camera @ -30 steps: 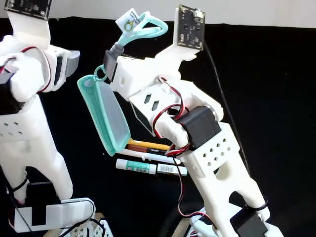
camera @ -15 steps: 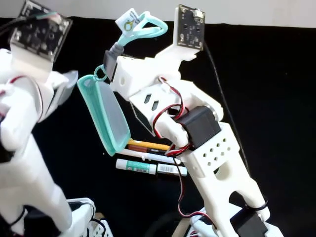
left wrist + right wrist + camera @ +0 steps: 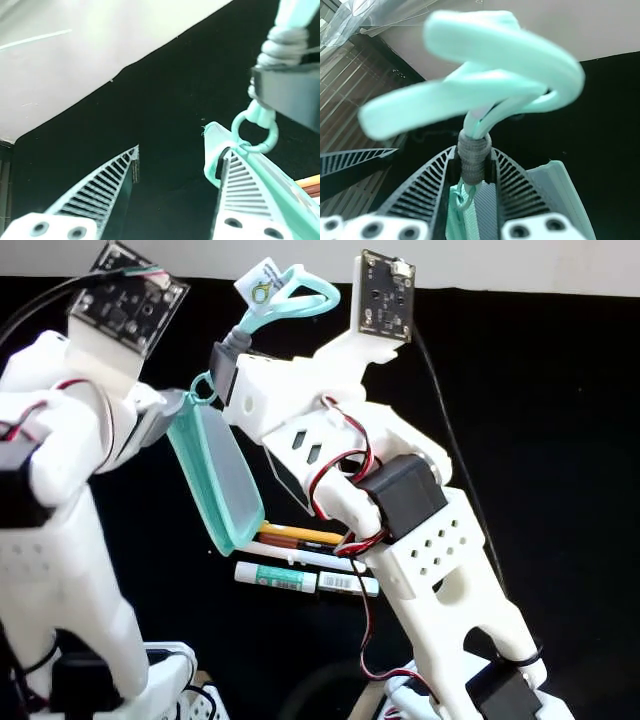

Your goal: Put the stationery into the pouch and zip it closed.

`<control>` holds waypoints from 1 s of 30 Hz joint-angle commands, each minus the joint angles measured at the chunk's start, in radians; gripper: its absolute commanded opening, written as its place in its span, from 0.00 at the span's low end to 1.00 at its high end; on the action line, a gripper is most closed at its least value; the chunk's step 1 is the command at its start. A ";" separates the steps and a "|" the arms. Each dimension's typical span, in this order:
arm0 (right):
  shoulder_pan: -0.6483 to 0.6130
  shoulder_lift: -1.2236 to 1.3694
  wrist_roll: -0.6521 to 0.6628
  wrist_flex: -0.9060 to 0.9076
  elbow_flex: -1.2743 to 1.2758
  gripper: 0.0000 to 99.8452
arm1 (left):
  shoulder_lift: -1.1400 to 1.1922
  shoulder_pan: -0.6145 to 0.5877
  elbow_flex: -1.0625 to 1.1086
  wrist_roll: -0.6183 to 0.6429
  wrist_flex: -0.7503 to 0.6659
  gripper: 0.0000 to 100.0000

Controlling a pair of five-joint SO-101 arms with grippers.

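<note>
A mint pouch (image 3: 218, 480) with a clear side hangs tilted above the table. My right gripper (image 3: 223, 365) is shut on the grey-wrapped base of the pouch's strap (image 3: 472, 155), and the mint strap loop (image 3: 485, 95) sticks out beyond the fingers. My left gripper (image 3: 177, 152) is open at the pouch's upper corner (image 3: 211, 147), with one finger (image 3: 240, 190) against that corner near the zip ring (image 3: 255, 132). In the high view the left gripper (image 3: 168, 412) sits just left of the pouch top. Pencils (image 3: 300, 536) and a white marker (image 3: 300, 580) lie on the black table under the pouch.
The black cloth (image 3: 540, 420) covers the table, with open room to the right of my right arm. The right arm's white body (image 3: 420, 540) stands over part of the stationery. A pale wall (image 3: 75, 45) lies beyond the table's far edge.
My left arm has moved a little to the right, bringing its open gripper against the pouch's upper corner. The right arm and the hanging pouch have stayed put.
</note>
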 commanded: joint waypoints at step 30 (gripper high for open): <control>0.087 -0.007 0.014 -0.019 -0.004 0.01 | 0.240 0.010 0.005 -0.109 0.005 0.01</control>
